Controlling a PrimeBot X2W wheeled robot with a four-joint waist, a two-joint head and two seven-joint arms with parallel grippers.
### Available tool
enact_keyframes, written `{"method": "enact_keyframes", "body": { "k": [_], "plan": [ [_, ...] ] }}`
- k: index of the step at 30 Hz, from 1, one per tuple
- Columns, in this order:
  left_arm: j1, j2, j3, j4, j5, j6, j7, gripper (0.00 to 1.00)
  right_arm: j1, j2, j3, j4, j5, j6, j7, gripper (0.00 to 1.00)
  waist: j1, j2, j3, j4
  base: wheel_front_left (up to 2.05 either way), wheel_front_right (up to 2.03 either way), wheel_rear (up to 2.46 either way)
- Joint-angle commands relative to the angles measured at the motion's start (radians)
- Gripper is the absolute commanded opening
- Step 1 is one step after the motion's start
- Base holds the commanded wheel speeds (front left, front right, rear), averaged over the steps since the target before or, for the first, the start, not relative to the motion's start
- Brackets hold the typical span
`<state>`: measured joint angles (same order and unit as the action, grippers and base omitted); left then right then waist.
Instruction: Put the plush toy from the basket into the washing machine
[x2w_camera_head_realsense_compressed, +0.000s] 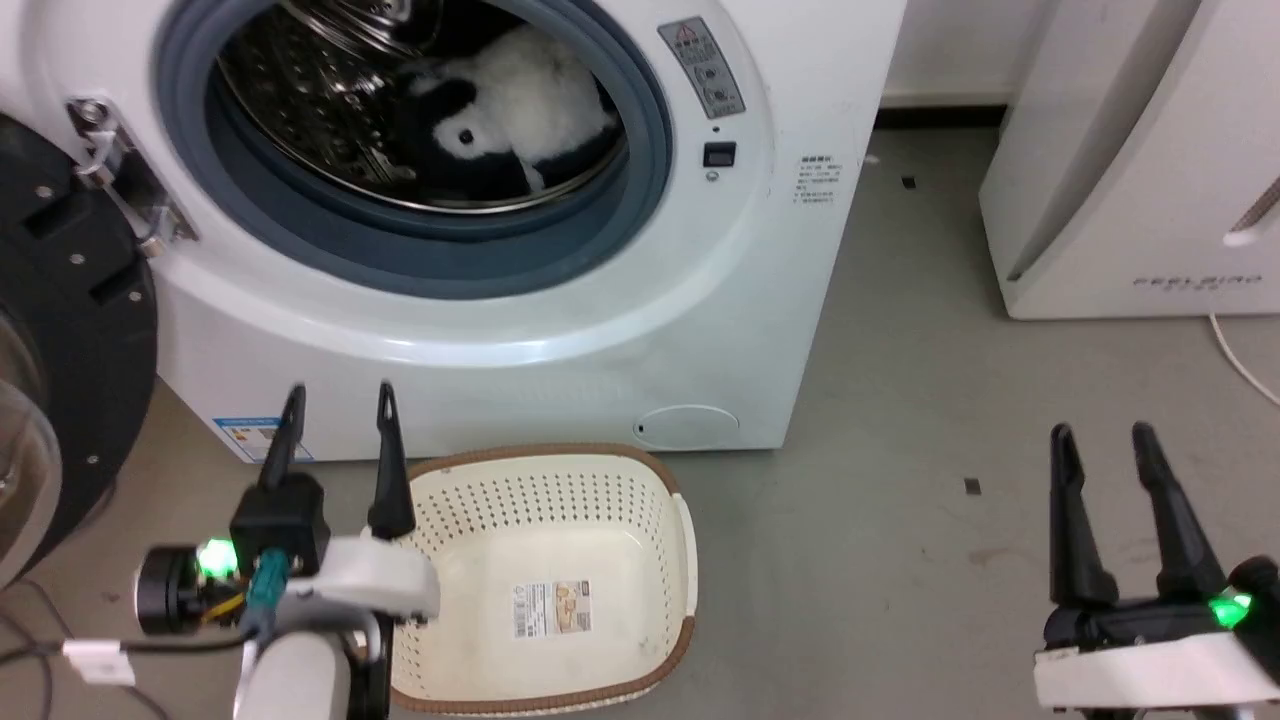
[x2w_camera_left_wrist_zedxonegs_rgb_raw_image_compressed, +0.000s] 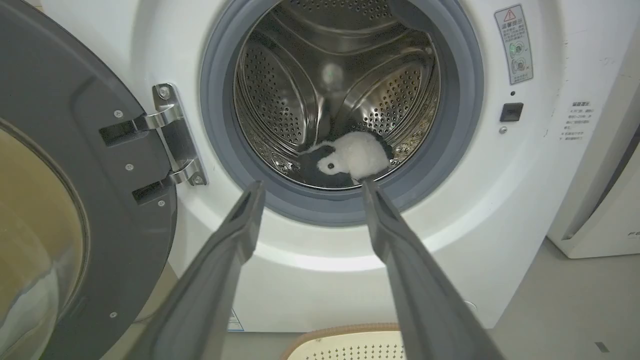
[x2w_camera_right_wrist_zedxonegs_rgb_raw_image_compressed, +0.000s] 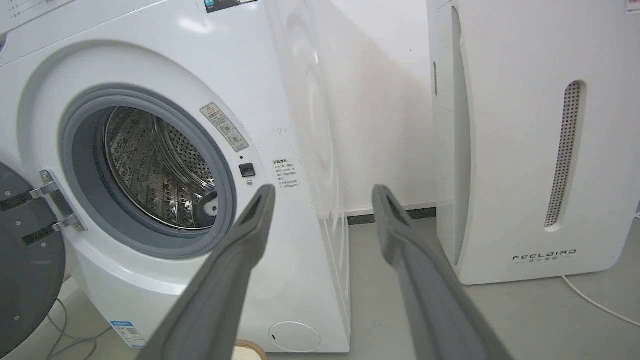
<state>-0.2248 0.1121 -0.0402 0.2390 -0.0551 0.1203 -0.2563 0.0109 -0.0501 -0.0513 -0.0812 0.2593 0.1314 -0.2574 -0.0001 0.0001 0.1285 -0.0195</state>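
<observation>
Door (x2w_camera_head_realsense_compressed: 60, 350): 9 o'clock, swung open.
L gripper (x2w_camera_head_realsense_compressed: 340, 392): 7 o'clock, fingers spread, nothing held.
Plush toy (x2w_camera_head_realsense_compressed: 530, 95): 12 o'clock, lying in washing machine (x2w_camera_head_realsense_compressed: 700, 330) drum, at drum's 6 o'clock.
Basket (x2w_camera_head_realsense_compressed: 540, 500): 6 o'clock, holds just its label.
R gripper (x2w_camera_head_realsense_compressed: 1100, 432): 4 o'clock, spread, nothing held.
Progress: transfer looks done; maybe door left to shut.

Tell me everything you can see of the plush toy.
The plush toy is fluffy, mostly white fur with black patches and a small dark eye, panda-like. It lies slumped inside the washing machine, on the bottom of its perforated steel drum, just behind the grey gasket. Only the drum touches it; its limbs are hard to make out.
</observation>
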Motion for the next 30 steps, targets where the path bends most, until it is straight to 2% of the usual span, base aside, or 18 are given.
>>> {"method": "enact_keyframes", "body": {
  "k": [1,11,12,30],
  "plan": [
    [0.026,-0.003,0.004,-0.015,0.004,-0.002,-0.005,1.0,0.02,0.0,0.005,0.003,-0.01,-0.001,-0.004,1.0,0.0001,-0.0001,-0.02,0.01,0.0,0.0,0.0],
    [0.186,-0.022,0.012,-0.087,0.024,-0.005,-0.005,1.0,0.088,0.0,-0.005,0.025,-0.03,-0.001,-0.004,1.0,0.0001,-0.0001,-0.083,0.031,0.0,0.0,0.0],
    [0.18,-0.021,0.011,-0.081,0.018,-0.007,0.001,0.0,0.076,0.0,-0.004,0.022,-0.023,0.0,0.0,0.0,0.0001,-0.0001,-0.081,0.029,0.0,0.0,0.0],
    [0.186,-0.026,0.014,-0.1,0.022,-0.021,0.033,0.0,0.065,0.0,0.003,0.03,-0.052,0.0,0.032,0.0,0.0001,-0.0001,-0.088,0.028,0.0,0.0,0.0]
  ]
}}
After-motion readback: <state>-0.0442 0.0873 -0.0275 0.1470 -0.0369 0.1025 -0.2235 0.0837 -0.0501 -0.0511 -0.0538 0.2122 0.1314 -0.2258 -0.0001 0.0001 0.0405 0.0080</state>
